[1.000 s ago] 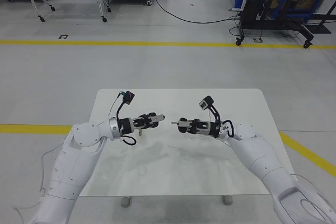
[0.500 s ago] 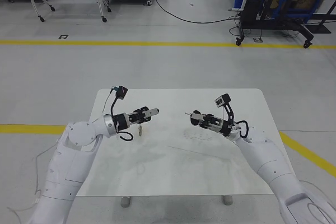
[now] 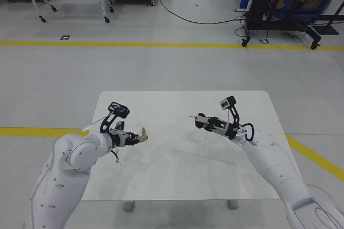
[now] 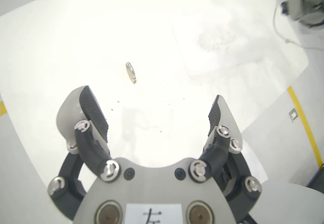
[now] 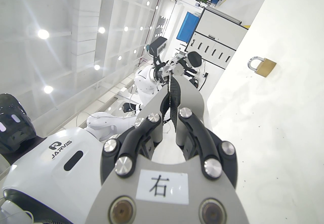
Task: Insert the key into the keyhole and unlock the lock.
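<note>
Left hand (image 4: 152, 94), fingers spread, hovers above the white table (image 4: 76, 32) near the brass padlock with silver shackle (image 4: 131, 72) standing there. Right hand (image 5: 170, 83), well apart, pinches a thin silver key (image 3: 191, 117).

The padlock (image 5: 263, 67) is a small brass block with a silver shackle arched over one end, both legs appearing to sit in the body. It stands upright on the white bench (image 4: 177, 7), toward the left half, just ahead of the spread left claw (image 4: 152, 93) and touching neither finger. The key (image 3: 192, 117) is a thin pale sliver poking from the tip of the right claw (image 3: 196, 119), pinched there above the bench and well apart from the padlock.
</note>
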Controlling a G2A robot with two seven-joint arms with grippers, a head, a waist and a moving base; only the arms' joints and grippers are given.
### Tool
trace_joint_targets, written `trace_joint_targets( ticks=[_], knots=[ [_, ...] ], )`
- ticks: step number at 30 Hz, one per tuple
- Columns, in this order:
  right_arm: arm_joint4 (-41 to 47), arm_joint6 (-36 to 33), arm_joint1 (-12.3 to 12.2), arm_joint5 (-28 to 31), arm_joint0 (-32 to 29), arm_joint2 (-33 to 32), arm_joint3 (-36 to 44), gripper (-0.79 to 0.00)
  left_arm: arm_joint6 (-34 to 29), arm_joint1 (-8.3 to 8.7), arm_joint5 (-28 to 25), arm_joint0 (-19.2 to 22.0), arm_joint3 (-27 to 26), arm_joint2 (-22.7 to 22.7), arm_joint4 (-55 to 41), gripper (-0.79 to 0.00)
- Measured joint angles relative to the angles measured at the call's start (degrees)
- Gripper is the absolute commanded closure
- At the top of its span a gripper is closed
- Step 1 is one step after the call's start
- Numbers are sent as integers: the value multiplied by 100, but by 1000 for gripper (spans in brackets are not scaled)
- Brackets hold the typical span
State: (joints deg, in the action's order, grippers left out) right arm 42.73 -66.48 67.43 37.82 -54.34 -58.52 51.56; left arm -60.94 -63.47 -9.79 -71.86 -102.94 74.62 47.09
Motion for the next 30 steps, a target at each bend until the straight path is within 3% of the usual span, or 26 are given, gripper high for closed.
trace_joint_targets(
  ticks=[3,7,13,19,28,30],
  knots=[
    [0,0,0,0,0,0,0,0,244,-82,97,340,584,-559,376,-770],
    [0,0,0,0,0,0,0,0,355,-187,330,809,1251,-1089,696,-591],
    [0,0,0,0,0,0,0,0,239,-277,539,1169,1730,-1490,1049,-416],
    [0,0,0,0,0,0,0,0,297,-360,665,1364,2042,-1753,1189,-329],
    [0,0,0,0,0,0,0,0,411,-464,747,1593,2423,-1946,1156,-283],
    [0,0,0,0,0,0,0,0,453,-484,753,1633,2507,-1967,1117,-206]
  ],
)
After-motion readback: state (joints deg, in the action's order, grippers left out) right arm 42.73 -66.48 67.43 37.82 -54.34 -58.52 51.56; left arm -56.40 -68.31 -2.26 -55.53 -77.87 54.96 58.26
